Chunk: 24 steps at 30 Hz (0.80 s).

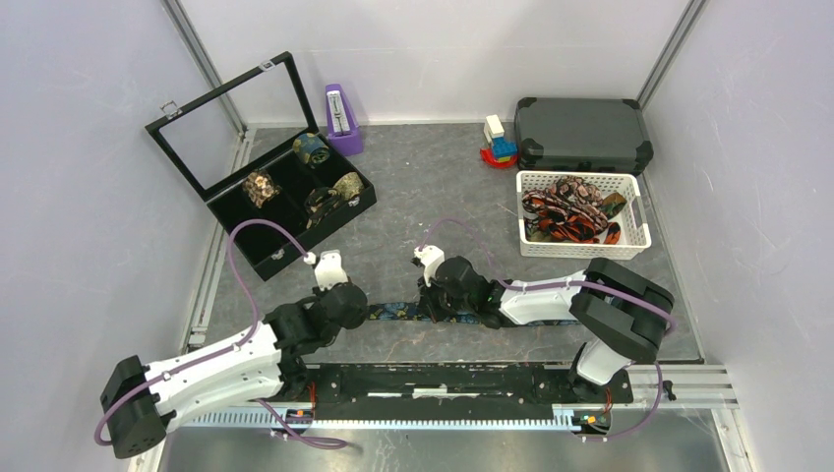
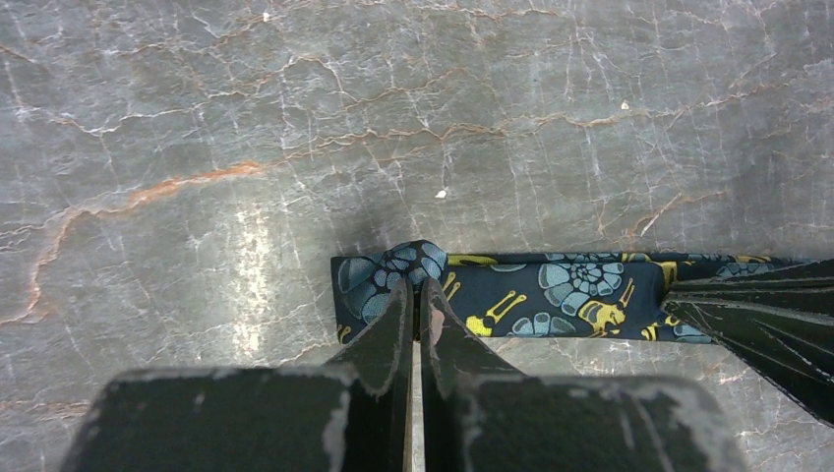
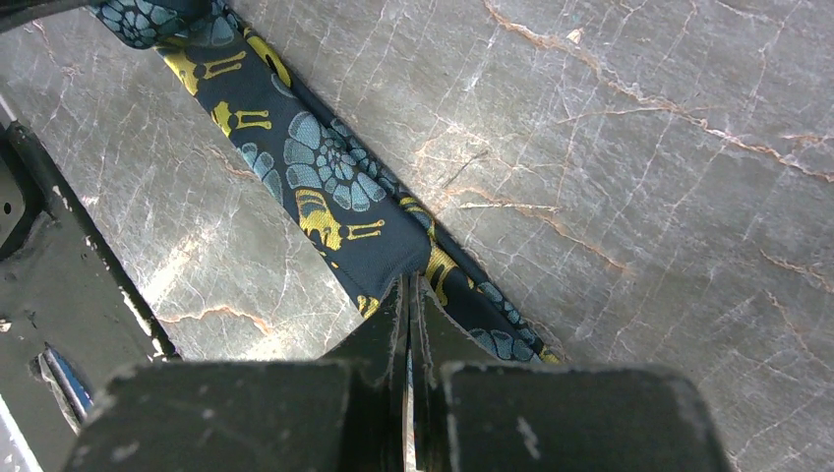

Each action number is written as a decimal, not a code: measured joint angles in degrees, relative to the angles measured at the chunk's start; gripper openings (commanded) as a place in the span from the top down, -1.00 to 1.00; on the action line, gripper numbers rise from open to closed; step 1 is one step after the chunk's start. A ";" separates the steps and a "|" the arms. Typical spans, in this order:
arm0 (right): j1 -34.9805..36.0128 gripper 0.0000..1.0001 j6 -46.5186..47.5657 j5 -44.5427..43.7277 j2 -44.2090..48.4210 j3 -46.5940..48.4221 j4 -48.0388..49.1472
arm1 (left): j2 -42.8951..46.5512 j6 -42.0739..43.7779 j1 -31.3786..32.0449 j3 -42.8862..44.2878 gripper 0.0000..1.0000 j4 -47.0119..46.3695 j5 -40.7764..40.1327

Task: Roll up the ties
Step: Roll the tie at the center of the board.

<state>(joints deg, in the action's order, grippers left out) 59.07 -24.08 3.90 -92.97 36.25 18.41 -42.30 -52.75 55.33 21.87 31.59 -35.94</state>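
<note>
Now my left claw pinches one end of the tie, my right claw clamps it farther right, its length running sideways along the tabletop.

Item 1: display case, sitting at 10 o'clock on the table, its lid standing open toward the left wall. I am counting four coiled ties lying in its compartments.
Item 2: small upright object, standing at 11 o'clock, just behind the case.
Item 3: toy blocks, sitting at 1 o'clock, just left of item 4.
Item 4: hard case, lying by the back wall.
Item 5: basket, sitting at 2 o'clock before the hard case, with loose ties piling inside.
Item 6: flat tie, lying at 6 o'clock, running left to right beyond the base rail. I am pinching its left end with the left gripper, and the right gripper is pinching it farther right.
</note>
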 measured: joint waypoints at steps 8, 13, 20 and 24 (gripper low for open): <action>0.00 1.00 -0.15 0.11 0.00 -0.63 1.27 | -4.55 -0.79 2.62 0.07 0.96 -2.99 0.00; -0.07 1.00 -0.28 0.13 0.00 -0.85 1.68 | -8.00 -2.32 4.76 0.26 0.96 -4.37 -0.07; -0.09 1.00 -0.31 0.24 0.00 -0.87 1.70 | -9.75 -4.94 6.56 0.26 0.75 -5.35 -0.59; -0.09 1.00 -0.31 0.61 0.00 -0.87 1.70 | -9.73 -5.70 6.84 0.26 0.33 -5.60 -1.09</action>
<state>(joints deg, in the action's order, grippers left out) 58.98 -24.38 4.51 -92.97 35.38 20.12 -52.03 -58.46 62.17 22.13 26.00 -37.04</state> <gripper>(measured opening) 0.007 0.208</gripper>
